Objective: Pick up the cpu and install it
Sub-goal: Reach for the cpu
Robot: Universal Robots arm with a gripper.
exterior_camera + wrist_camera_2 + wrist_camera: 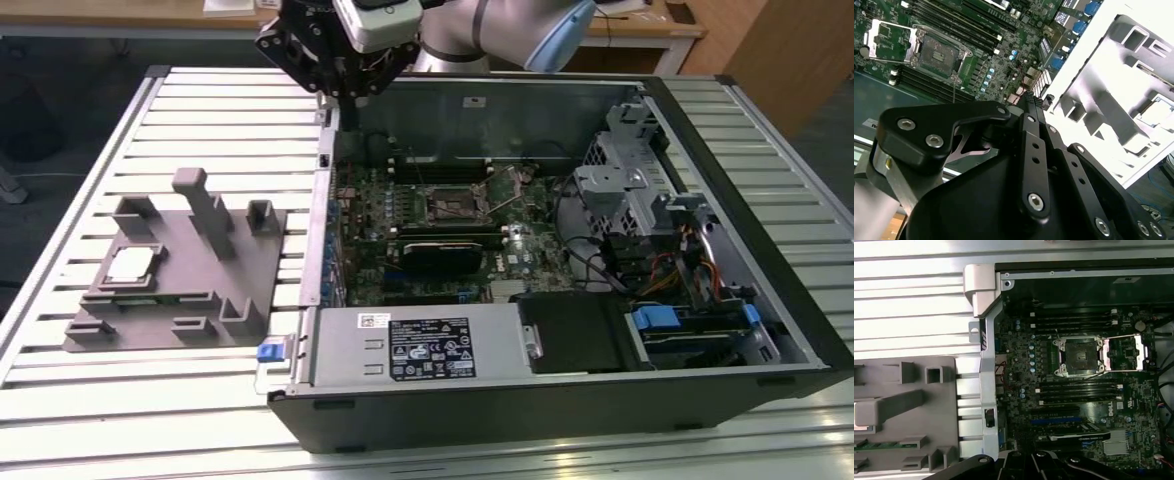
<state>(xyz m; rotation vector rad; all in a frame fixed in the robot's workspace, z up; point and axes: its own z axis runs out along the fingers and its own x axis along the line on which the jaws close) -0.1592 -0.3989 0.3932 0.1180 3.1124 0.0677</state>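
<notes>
**Q:** Biggest items first. What is cut off?

**A:** The slatted table (200, 110) runs out of the exterior view at the bottom. My arm (514, 30) is cropped at the top, so I can log only the wrist end. The open computer case (561, 412) lies flat on the table. The grey holder fixture (200, 290) sits just beside it, on the exterior view's left. Both wrist views crop the fixture at the frame edge.

**Q:** What differs between views?

**A:** The exterior view gives the motherboard (400, 200) whole but small. Both wrist views bring the socket (1078, 356) closer, with its metal frame (1124, 352) swung open to one side. In the second wrist view my own black linkages cover much of the case floor.

**Q:** Where is the cpu?

**A:** The cpu (131, 264) lies flat in a recess of the fixture, outside the case and well apart from the socket. The second wrist view catches it as a pale square (1160, 111), clipped by the frame edge.

**Q:** Claw pose?

**A:** My claw (350, 98) points down above the case's far wall, near the corner on the fixture side. The fingertips (1030, 100) look pressed together with nothing between them. The claw is well apart from the cpu.
</notes>
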